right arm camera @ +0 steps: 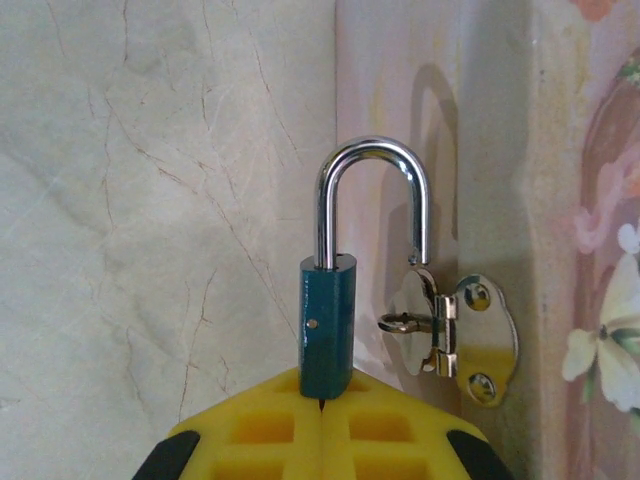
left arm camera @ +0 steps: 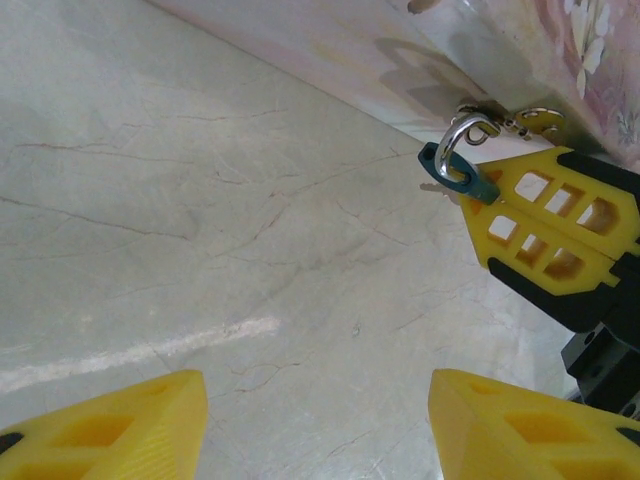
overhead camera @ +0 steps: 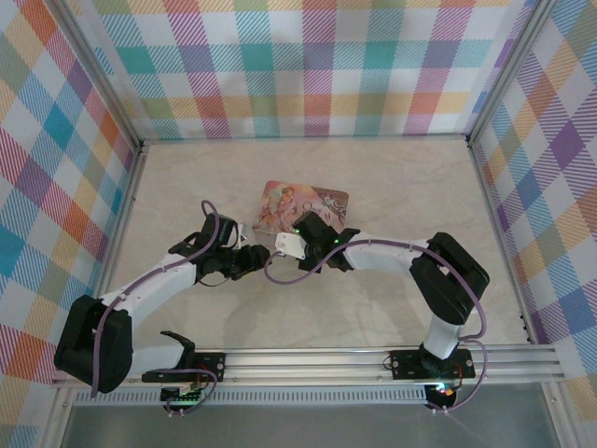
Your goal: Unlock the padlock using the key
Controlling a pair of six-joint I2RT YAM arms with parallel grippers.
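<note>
The padlock [right arm camera: 327, 325] has a teal body and a chrome shackle that stands open, with one leg out of the body. My right gripper [right arm camera: 322, 385] is shut on the lower part of the body. The shackle's free end hangs just above the silver hasp [right arm camera: 470, 340] on the side of the pink tin [right arm camera: 590, 200]. In the left wrist view the padlock [left arm camera: 465, 175] sticks out of the right gripper's yellow fingers [left arm camera: 550, 225]. My left gripper [left arm camera: 318, 400] is open over bare table, a short way from the padlock, with nothing between its fingers. The key is hidden.
The flat pink picture tin [overhead camera: 303, 205] lies at mid table, just beyond both grippers [overhead camera: 270, 254]. Checked walls [overhead camera: 298, 65] close in the marble table [overhead camera: 401, 187] at the back and on both sides. Purple cables run along both arms.
</note>
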